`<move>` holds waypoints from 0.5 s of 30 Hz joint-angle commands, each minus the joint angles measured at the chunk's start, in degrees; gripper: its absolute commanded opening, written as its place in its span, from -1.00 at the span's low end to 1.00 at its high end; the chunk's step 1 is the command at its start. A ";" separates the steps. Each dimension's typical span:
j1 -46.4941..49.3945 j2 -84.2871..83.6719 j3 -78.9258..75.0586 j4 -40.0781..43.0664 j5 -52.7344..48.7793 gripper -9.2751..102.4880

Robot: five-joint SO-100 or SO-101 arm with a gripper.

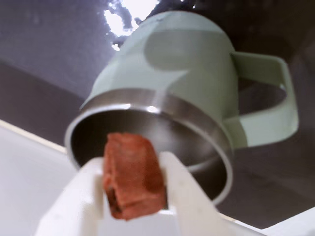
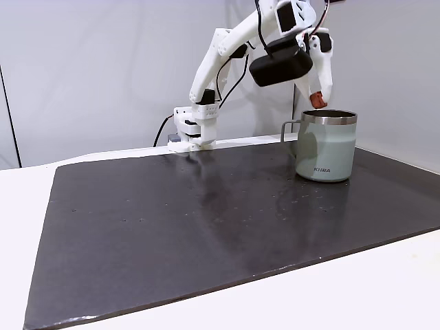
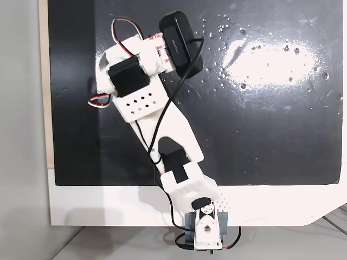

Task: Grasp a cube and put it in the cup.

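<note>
In a fixed view from the side, the left half of the dark mat (image 2: 172, 227) on the table (image 2: 20, 206) lies bare. Further right, the arm's base (image 2: 192, 130) stands at the mat's far edge, and the arm (image 2: 220, 55) arches up and rightward from it. At its end the claw (image 2: 317, 100) points down, clenched on the cube (image 2: 317, 100), a small reddish-brown block pinched between its white tips. Just below and slightly right of the cube stands the cup (image 2: 326, 146), upright on the mat, handle turned left in this view, steel rim open to the top.

In the wrist view the cube (image 1: 132, 174) sits firmly between the two white fingers (image 1: 184, 191), one on each side, and the claw (image 1: 133, 182) looks straight at the cup (image 1: 172, 64). The cup's open mouth (image 1: 147, 132) lies directly behind the cube, with the handle off to the right of that view.

The relation that matters: the cube hangs above the cup's rim, near its handle-side edge rather than over the centre, as best the side view tells. The next move probably calls for a small shift toward the middle of the opening before the fingers part; released here, the cube might clip the rim and bounce onto the mat.

In a fixed view from above, the arm (image 3: 157, 119) covers the cup, so the alignment cannot be checked there.
</note>
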 commanded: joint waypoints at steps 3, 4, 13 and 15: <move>-1.32 -0.53 -4.04 -0.09 -1.49 -0.83; -1.67 -0.70 -4.31 -0.09 -1.76 -0.83; -6.42 -0.79 -4.75 0.00 -2.64 -0.83; -6.94 -0.53 -4.13 0.00 -2.64 -0.82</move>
